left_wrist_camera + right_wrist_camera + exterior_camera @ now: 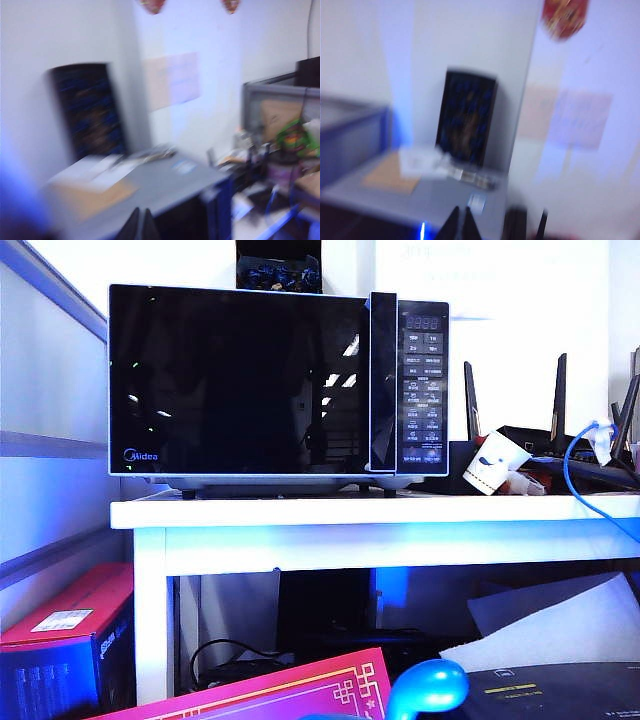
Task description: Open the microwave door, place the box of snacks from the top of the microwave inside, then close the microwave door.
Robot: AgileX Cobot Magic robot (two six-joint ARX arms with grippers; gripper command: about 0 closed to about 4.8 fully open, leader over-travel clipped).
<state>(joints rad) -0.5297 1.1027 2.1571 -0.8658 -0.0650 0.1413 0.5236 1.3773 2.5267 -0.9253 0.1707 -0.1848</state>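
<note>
The black microwave [422, 390] stands on a white table, with the microwave door [240, 380] shut flush and its handle strip [382, 380] on the right. The box of snacks shows in every view. Neither arm appears in the exterior view. Both wrist views are blurred and look down over the microwave's grey top [165, 185] [445, 192]. My left gripper [138, 226] hangs above that top's near edge, its dark tips together and holding nothing. My right gripper [459, 223] is likewise shut and empty above the top.
The dark snack box with blue contents [278, 275] [87, 107] [467, 120] stands at the back of the microwave's top. Right of the microwave lie a tipped white paper cup [495, 462], a black router [560, 445] and a blue cable [580, 465]. Boxes sit under the table [380, 512].
</note>
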